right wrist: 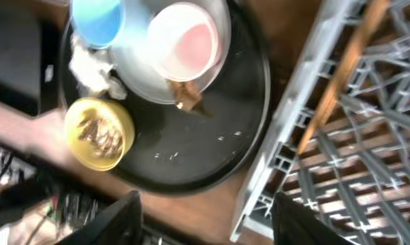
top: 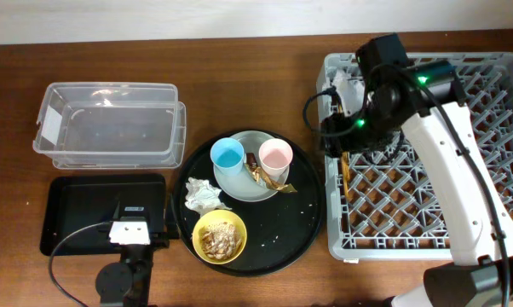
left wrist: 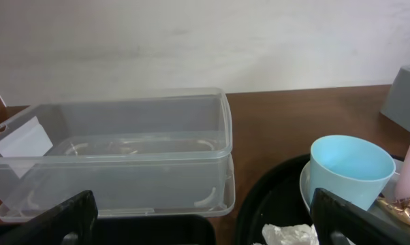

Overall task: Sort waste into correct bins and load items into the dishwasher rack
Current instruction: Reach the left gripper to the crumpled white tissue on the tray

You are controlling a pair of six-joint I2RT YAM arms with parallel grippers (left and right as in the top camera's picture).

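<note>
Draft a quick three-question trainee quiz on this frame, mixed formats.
1. True or false: the yellow bowl holds food scraps.
2. Which cup stands nearer the dishwasher rack, the blue cup or the pink cup?
3. The crumpled tissue lies: A in the clear tub; B on the round black tray; C in the dishwasher rack.
Key: 1 true; 2 pink cup; 3 B.
</note>
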